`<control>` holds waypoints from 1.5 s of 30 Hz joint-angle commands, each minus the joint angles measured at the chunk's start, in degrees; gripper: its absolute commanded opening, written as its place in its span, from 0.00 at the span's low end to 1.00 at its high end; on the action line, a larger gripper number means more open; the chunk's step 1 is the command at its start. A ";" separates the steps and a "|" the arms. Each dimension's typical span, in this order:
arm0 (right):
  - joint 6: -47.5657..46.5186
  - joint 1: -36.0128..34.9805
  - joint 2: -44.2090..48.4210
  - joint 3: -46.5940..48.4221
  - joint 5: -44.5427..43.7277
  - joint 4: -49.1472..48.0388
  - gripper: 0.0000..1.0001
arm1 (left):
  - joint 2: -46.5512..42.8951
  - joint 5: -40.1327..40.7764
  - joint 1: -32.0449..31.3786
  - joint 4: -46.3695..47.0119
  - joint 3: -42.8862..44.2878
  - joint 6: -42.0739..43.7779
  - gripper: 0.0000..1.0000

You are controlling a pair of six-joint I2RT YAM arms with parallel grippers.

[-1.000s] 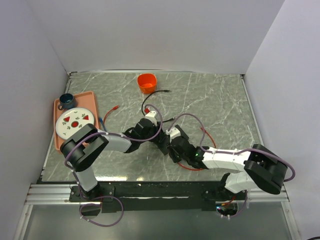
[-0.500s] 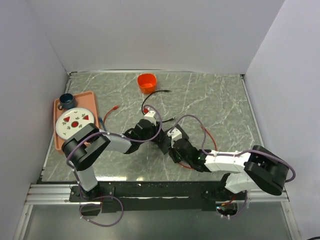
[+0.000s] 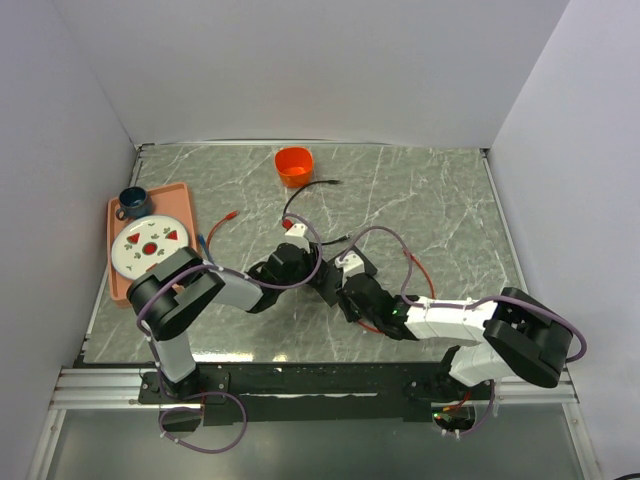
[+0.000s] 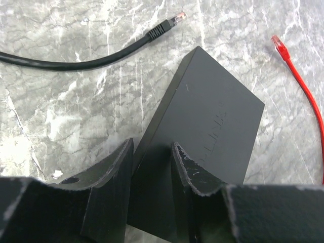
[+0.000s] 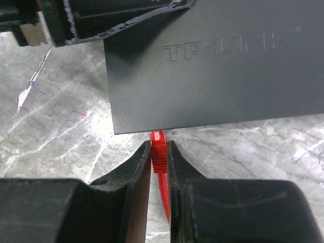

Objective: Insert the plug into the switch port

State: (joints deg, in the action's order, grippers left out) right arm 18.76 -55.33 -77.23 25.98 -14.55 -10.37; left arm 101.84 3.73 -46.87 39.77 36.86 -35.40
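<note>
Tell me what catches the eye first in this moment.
At the centre, the left gripper clamps a corner of a black switch box. The right gripper pinches a red plug whose tip meets the box's edge. Away from that, an orange cup stands out brightly at the far edge of the table.

Bright, even, diffuse light; only soft, faint shadows; sharp focus across all views.

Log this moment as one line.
left hand: clamps switch box | right hand: shut on red plug | plug tip at box edge | seated: cannot tell
</note>
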 commanded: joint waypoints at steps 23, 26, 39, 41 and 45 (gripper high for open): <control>-4.00 3.21 -4.07 6.28 -2.94 -29.63 0.00 | 0.90 -16.22 -14.83 -17.52 -2.06 -8.99 0.07; -2.86 3.30 -2.58 3.91 -3.03 -28.13 0.00 | 0.29 -10.51 -14.83 -23.58 -0.13 -9.07 0.12; 3.12 3.12 4.28 -3.38 -3.21 -18.73 0.52 | -2.17 9.18 -12.02 -46.70 12.61 -10.13 0.77; 3.47 3.21 6.30 -4.35 -3.38 -17.32 0.64 | -2.61 10.16 -11.05 -48.29 12.80 -10.48 0.79; 4.26 3.12 9.90 -5.85 -3.30 -14.86 0.75 | -7.77 10.16 -6.23 -48.21 10.70 -9.78 0.81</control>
State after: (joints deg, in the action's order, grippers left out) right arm 20.23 -52.71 -72.25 19.70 -14.87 -17.17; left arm 97.86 21.47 -55.13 2.11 50.70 -41.54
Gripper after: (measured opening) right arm 0.719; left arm 0.795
